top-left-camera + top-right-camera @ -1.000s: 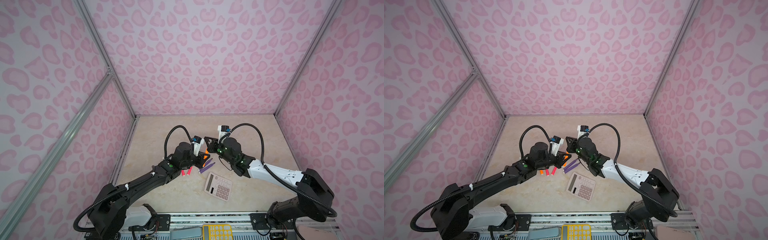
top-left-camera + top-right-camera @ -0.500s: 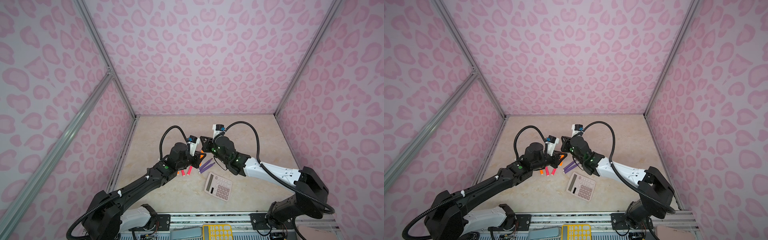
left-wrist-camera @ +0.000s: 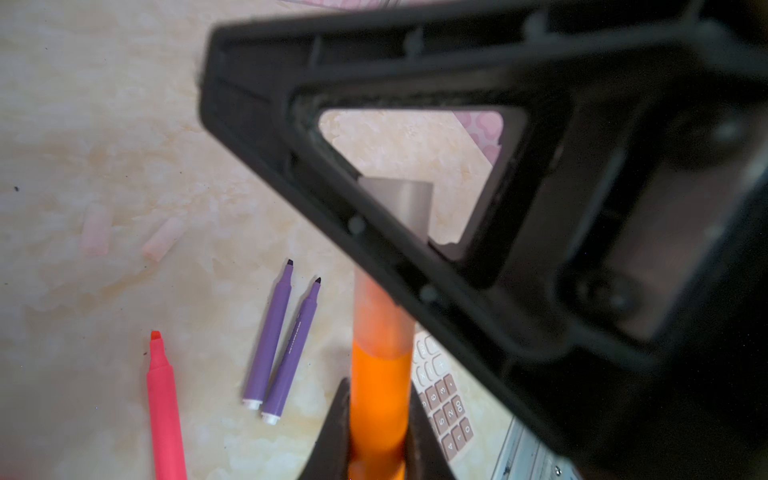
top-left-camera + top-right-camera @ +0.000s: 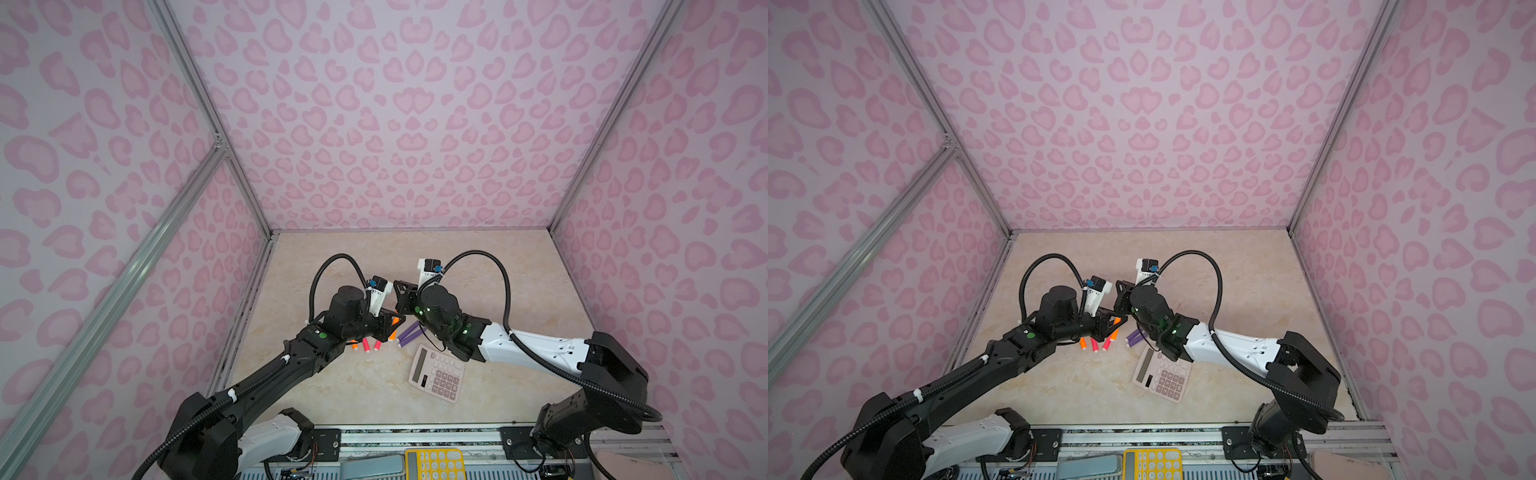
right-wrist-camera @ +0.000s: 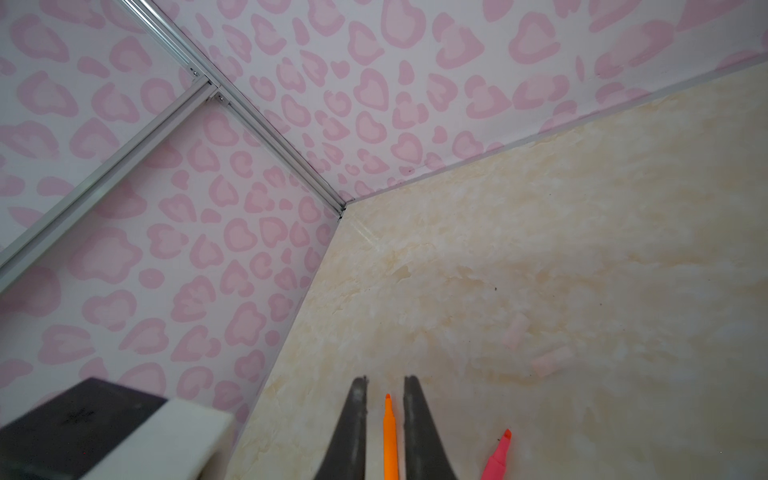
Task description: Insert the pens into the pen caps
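This is a robot test booth in a lab, not a lived-in room. The left arm (image 4: 270, 374) and the right arm (image 4: 536, 347) are mounted on a metal rail (image 4: 415, 432) at the front edge of a marble-look tabletop (image 4: 519, 270). Pink heart-print walls (image 4: 395, 124) on bare aluminium frame bars (image 4: 124, 286) box it in, and loose wiring (image 4: 309, 453) shows by the rail.

The pens (image 3: 268, 345) are orange, pink-red and purple; tabletop (image 3: 104, 104) marbled beige, walls (image 4: 395, 124) pink-blotched.

Pink heart-print walls (image 4: 395, 124) enclose a beige marbled floor (image 4: 540, 291).
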Controlling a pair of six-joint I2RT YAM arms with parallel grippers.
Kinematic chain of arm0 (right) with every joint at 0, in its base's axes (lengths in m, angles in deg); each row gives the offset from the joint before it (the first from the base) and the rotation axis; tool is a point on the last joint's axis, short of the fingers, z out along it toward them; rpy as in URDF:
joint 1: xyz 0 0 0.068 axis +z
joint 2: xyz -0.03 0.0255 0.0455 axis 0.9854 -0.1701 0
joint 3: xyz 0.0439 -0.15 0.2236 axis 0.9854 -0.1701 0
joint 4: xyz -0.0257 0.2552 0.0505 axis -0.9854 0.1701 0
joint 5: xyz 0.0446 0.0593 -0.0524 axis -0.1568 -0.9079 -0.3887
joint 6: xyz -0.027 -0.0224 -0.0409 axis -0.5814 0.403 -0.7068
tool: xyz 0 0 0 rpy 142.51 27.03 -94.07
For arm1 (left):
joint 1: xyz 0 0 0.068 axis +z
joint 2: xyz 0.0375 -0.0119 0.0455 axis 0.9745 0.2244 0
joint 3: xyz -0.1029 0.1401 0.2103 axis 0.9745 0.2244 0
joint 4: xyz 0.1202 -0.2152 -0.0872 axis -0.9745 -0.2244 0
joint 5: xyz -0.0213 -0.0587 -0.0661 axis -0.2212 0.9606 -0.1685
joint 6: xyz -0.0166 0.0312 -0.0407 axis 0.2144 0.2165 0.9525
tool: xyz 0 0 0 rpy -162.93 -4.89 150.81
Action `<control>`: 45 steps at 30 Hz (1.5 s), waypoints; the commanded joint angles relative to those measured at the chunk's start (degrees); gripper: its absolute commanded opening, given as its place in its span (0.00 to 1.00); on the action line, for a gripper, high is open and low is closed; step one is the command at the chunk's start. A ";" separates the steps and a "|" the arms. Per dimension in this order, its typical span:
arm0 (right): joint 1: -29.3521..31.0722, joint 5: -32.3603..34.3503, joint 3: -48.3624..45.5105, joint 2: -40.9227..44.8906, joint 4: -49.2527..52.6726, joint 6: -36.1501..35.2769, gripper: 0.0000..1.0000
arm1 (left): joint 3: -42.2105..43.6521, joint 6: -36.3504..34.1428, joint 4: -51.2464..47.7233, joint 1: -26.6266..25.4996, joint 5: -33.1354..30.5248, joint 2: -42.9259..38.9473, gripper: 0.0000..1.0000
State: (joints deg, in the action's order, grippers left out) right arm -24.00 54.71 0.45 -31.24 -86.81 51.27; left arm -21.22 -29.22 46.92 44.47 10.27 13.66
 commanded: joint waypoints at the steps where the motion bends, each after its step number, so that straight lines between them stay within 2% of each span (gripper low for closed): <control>1: 3.23 -5.59 -1.40 -0.74 3.46 1.27 0.00 | 0.31 6.45 9.88 2.23 -12.85 -0.27 0.04; 13: 5.67 -2.15 -5.51 -0.14 0.00 6.51 0.00 | 3.70 6.11 9.88 3.08 -19.09 -5.11 0.04; 34: 8.09 -4.82 -4.52 -3.79 -1.13 8.27 0.00 | 2.81 3.24 4.64 3.11 -35.61 -10.00 0.04; 41: 9.00 -5.06 -4.04 -4.76 -1.96 8.07 0.00 | 1.82 3.24 4.46 3.94 -36.01 -10.04 0.04; 45: 9.06 -6.05 -5.35 -4.66 -5.00 7.00 0.00 | 0.98 5.27 3.80 7.92 -28.82 -9.53 0.04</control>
State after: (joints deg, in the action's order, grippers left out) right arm -17.31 59.81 -3.11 -35.81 -98.94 58.94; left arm -18.18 -32.81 34.92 48.23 9.00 3.76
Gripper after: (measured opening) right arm 0.130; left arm 0.174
